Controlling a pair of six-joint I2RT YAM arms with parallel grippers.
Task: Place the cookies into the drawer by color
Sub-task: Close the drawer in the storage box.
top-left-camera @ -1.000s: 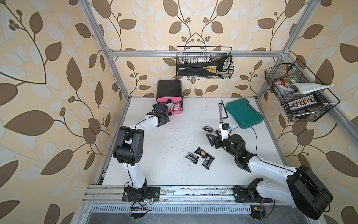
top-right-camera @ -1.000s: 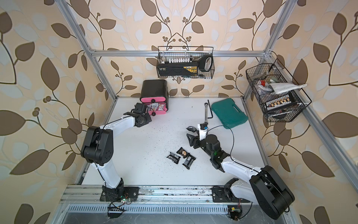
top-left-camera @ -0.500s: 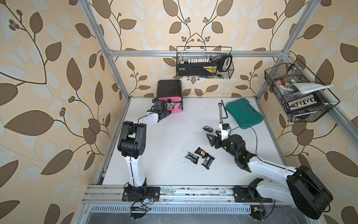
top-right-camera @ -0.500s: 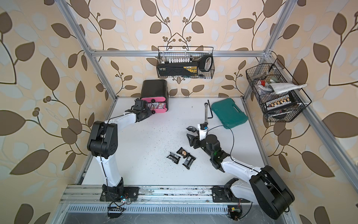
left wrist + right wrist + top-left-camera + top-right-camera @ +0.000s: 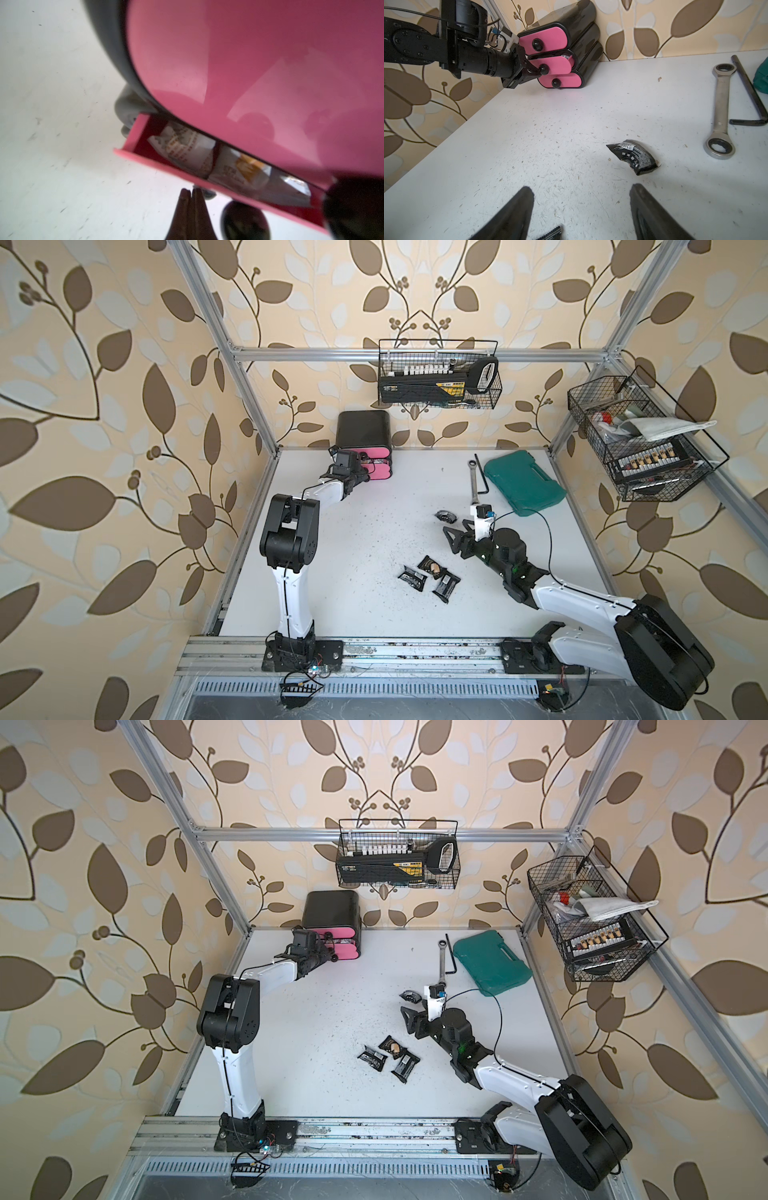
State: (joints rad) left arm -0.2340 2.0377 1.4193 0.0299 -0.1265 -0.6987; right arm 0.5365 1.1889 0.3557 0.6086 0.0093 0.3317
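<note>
Drawer cabinet [image 5: 365, 435] stands against the back wall, its middle drawer [image 5: 550, 66] ajar over white cookies [image 5: 187, 149]. Left gripper [image 5: 190, 194], fingers pressed together, meets the front beside the knob [image 5: 245, 220], probably to push it shut. Right gripper [image 5: 581, 188], spread and empty, hovers near black cookies [image 5: 412, 578], likely next.

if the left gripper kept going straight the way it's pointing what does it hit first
The middle drawer's pink front, just beside its black knob. The shut left gripper points straight at it, and that drawer stands slightly open. Whether the tips already touch it is hard to tell.
</note>
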